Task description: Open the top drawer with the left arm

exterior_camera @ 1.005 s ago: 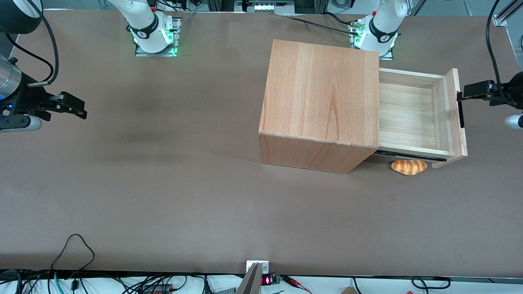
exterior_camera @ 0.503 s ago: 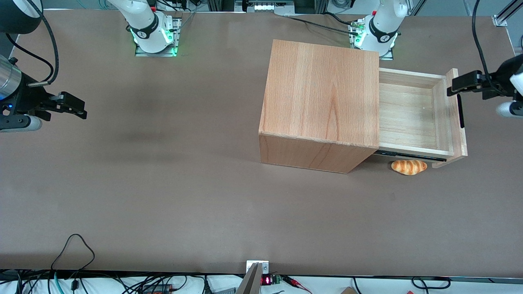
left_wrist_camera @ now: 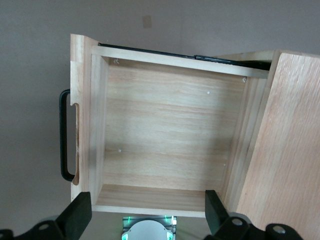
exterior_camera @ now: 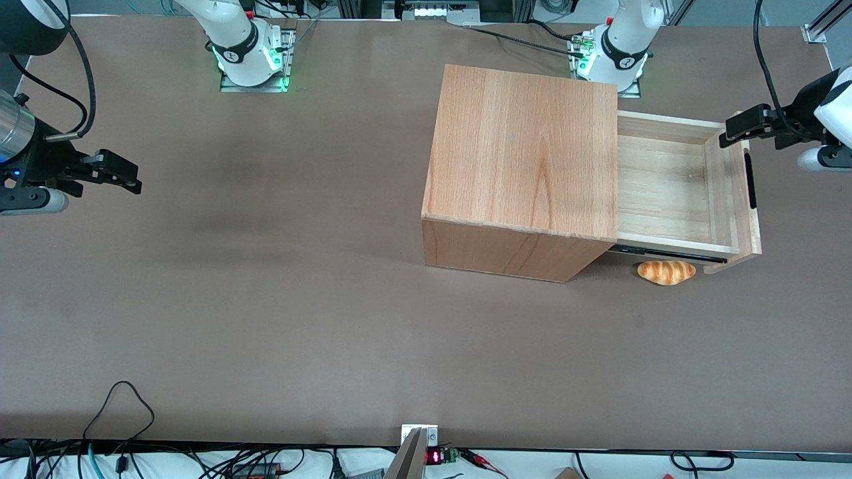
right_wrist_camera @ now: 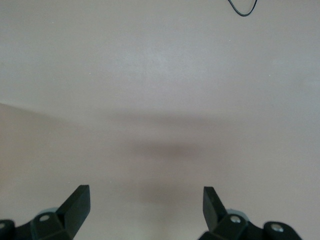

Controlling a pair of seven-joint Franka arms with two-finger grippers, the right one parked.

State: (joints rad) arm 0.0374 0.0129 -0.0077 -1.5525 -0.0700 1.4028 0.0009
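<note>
The top drawer [exterior_camera: 665, 193] stands pulled well out of the beech cabinet [exterior_camera: 526, 153], its pale plank bottom bare. A long black bar handle [exterior_camera: 750, 179] runs along its front panel. The left arm's gripper [exterior_camera: 727, 132] hovers above the end of the front panel that lies farthest from the front camera, clear of the handle. In the left wrist view the gripper [left_wrist_camera: 146, 207] is open, its black fingers [left_wrist_camera: 79, 212] wide apart and holding nothing, looking down on the drawer [left_wrist_camera: 165, 130], the handle [left_wrist_camera: 62, 135] and the cabinet top [left_wrist_camera: 285, 150].
A toy bread roll [exterior_camera: 666, 272] lies on the brown table [exterior_camera: 299, 299], just nearer the front camera than the open drawer. The working arm's base [exterior_camera: 612, 56] with green lights stands close to the cabinet, farther from the camera. Cables hang over the table's near edge.
The gripper has left the handle, drifting away from the front camera to above the front panel's end. The drawer has stayed put.
</note>
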